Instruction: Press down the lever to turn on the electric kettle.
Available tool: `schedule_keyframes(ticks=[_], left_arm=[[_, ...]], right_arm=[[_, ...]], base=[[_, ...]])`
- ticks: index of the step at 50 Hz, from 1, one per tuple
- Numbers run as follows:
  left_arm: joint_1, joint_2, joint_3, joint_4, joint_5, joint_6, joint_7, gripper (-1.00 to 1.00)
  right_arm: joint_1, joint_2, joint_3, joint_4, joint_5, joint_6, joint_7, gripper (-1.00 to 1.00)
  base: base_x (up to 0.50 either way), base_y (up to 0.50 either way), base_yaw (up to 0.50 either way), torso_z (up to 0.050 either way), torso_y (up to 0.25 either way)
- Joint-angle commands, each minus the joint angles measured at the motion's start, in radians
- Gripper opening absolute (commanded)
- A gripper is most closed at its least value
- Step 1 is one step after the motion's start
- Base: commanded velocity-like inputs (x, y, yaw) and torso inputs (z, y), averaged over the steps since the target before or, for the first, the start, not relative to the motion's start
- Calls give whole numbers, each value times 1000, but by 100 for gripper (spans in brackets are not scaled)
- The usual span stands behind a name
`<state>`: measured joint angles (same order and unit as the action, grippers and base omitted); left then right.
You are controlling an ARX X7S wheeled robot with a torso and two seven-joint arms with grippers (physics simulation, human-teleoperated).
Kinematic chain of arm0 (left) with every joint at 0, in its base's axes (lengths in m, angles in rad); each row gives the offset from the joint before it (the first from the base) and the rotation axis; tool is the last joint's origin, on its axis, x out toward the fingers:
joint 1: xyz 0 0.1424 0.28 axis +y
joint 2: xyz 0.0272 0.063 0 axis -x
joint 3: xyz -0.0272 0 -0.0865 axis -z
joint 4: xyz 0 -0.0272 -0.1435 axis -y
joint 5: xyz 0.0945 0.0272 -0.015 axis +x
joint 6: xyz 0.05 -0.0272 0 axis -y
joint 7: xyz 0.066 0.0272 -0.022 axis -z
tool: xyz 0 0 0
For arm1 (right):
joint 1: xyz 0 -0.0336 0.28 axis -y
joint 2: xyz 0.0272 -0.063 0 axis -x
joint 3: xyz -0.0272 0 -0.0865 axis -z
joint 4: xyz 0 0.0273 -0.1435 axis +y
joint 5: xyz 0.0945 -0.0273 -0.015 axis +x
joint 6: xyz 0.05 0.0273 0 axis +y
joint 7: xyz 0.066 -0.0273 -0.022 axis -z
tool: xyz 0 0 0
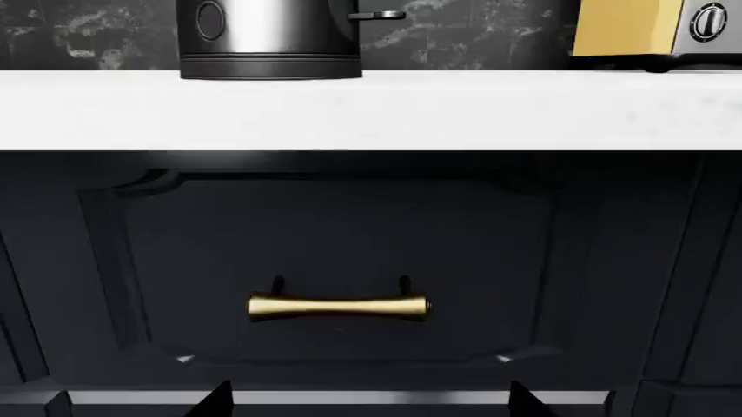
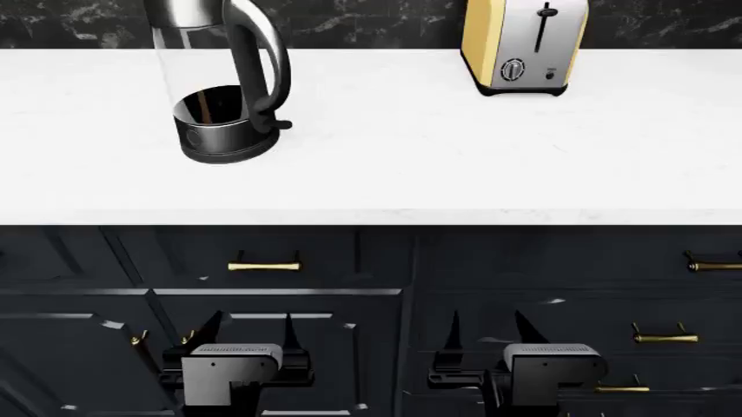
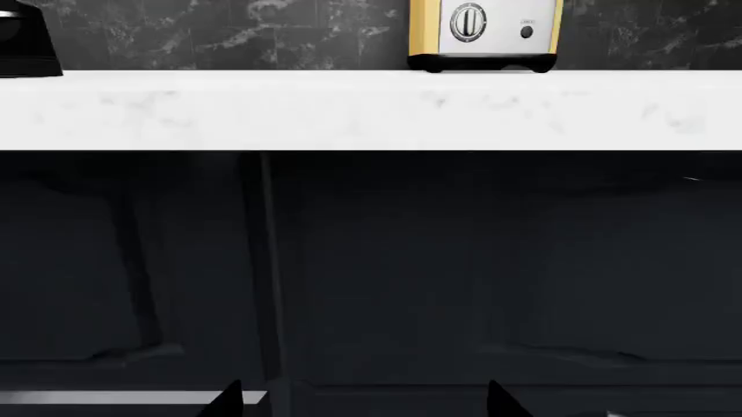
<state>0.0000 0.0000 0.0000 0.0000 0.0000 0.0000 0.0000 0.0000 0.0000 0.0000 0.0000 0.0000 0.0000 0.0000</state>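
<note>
The white table [image 2: 464,156] carries the electric kettle [image 2: 221,95] at ten o'clock in the head view, its lever [image 2: 281,125] jutting from the handle foot, untouched. Both the left gripper [image 2: 246,334] and right gripper [image 2: 487,334] hang low before the cabinets, jaws spread and empty. Approach has not begun; next, the left arm must rise above the lever.

I see a yellow and silver toaster [image 2: 524,45] standing at the back of the white worktop [image 2: 464,156], against a dark marbled wall [image 2: 371,22]. Below run black cabinet fronts [image 2: 347,295] with brass handles [image 2: 264,265].
</note>
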Motion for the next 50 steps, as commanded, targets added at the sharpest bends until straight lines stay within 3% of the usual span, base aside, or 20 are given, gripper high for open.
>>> schedule_keyframes(ticks=[1, 19, 33, 38, 42, 50], left_arm=[[0, -15, 13, -2, -18, 0, -23, 100], [-3, -56, 46, 19, -76, -34, -90, 100], [44, -111, 70, 425, -82, -214, -122, 100], [-14, -148, 78, 604, -52, -362, -135, 100], [-110, -178, 57, 707, -118, -565, -100, 100], [-319, -189, -63, 730, -286, -875, -65, 100]], right_arm=[[-1, 17, -24, -6, 18, 8, 10, 100], [-22, 72, -87, -85, 20, 64, 42, 100], [-65, 104, -29, -485, 145, 255, 62, 100], [-20, 120, -17, -570, 163, 322, 80, 100], [44, 148, -13, -629, 197, 423, 74, 100], [250, 179, 0, -655, 268, 695, 94, 100]], base=[[0, 0, 0, 0, 0], [0, 0, 0, 0, 0], [0, 0, 0, 0, 0], [0, 0, 0, 0, 0], [0, 0, 0, 0, 0], [0, 0, 0, 0, 0]])
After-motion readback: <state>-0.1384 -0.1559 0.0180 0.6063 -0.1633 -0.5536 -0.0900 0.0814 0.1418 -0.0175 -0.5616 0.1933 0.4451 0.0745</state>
